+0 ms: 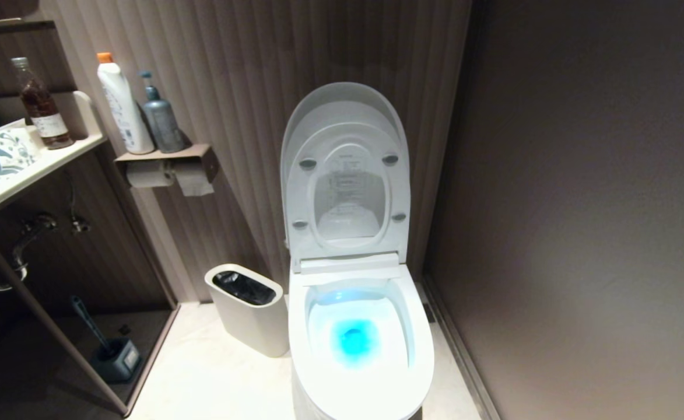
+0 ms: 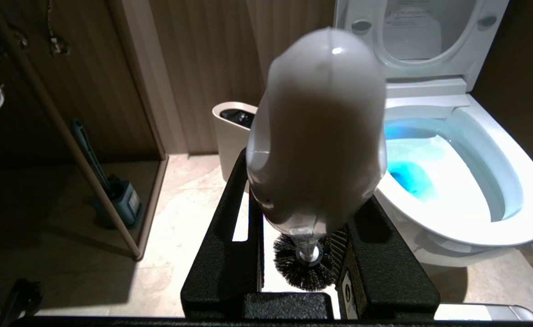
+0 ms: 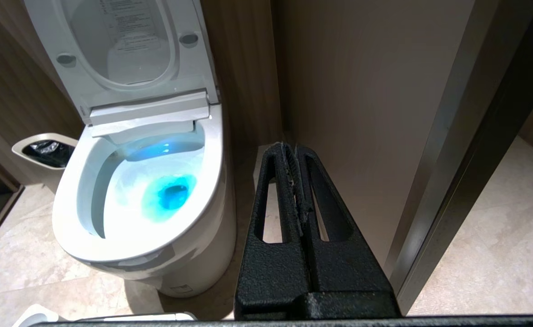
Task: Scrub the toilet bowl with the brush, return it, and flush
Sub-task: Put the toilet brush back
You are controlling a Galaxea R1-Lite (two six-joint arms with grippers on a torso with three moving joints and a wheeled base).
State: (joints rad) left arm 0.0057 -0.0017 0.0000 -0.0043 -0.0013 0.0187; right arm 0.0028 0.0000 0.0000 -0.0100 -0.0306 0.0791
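The toilet bowl (image 1: 420, 350) stands in the middle with lid and seat raised and a blue glow inside; its rim also shows in the left wrist view (image 2: 520, 181) and the right wrist view (image 3: 211, 172). My left gripper (image 2: 305, 181) is shut on the brush (image 2: 321, 127), whose white handle top bulges close to the camera. The black bristle head (image 2: 293, 268) hangs below, over the floor beside the bowl. My right gripper (image 3: 289, 147) is shut with nothing in it, low beside the bowl's other side near the wall. Neither arm shows in the head view.
An off-white waste bin (image 1: 248, 306) with a black liner stands against the bowl's left side. A dark blue brush in its holder (image 1: 114, 356) sits under the counter at left. Bottles on a shelf above a paper roll holder (image 1: 169, 172). A wall (image 1: 581, 204) closes the right.
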